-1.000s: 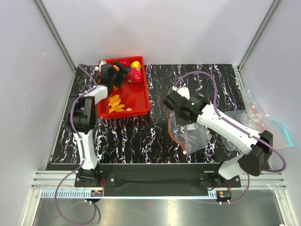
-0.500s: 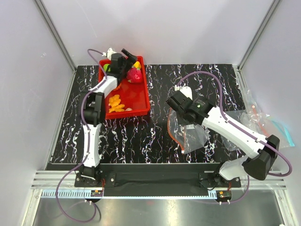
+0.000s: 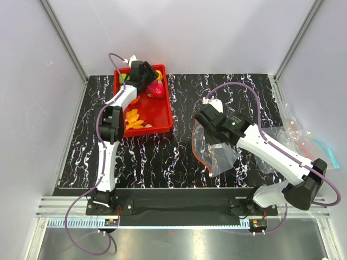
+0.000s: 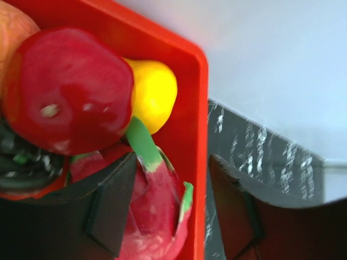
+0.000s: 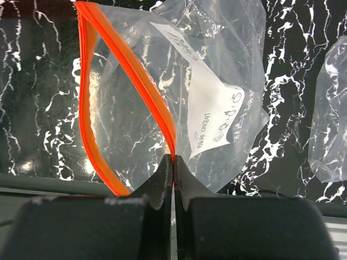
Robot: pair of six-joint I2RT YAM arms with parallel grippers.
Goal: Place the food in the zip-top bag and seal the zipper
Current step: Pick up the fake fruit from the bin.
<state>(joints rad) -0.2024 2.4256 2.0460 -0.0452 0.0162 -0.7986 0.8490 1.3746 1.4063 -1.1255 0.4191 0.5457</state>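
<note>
Left pincer (image 4: 173, 212): jaws apart, straddling the magenta piece (image 4: 154, 216) in the red tray (image 3: 157, 116) at the tabletop's (image 3: 162, 162) 11 o'clock; you grip nothing yet.
Right pincer (image 5: 173, 162): clamped on the zipper (image 5: 130, 76), propping the zip-top bag (image 5: 211, 103) mouth toward 9 o'clock, apparently for loading.
Views: your wrist cameras show both grips; overhead resolves neither.

Counter (image 3: 162, 157): black, white-veined.
Red tray (image 3: 162, 116): beneath left claw (image 4: 173, 216).
Zip-top bag (image 5: 135, 124): under right claw (image 5: 173, 162).
Other clear bag (image 5: 331, 108): right of that claw.
</note>
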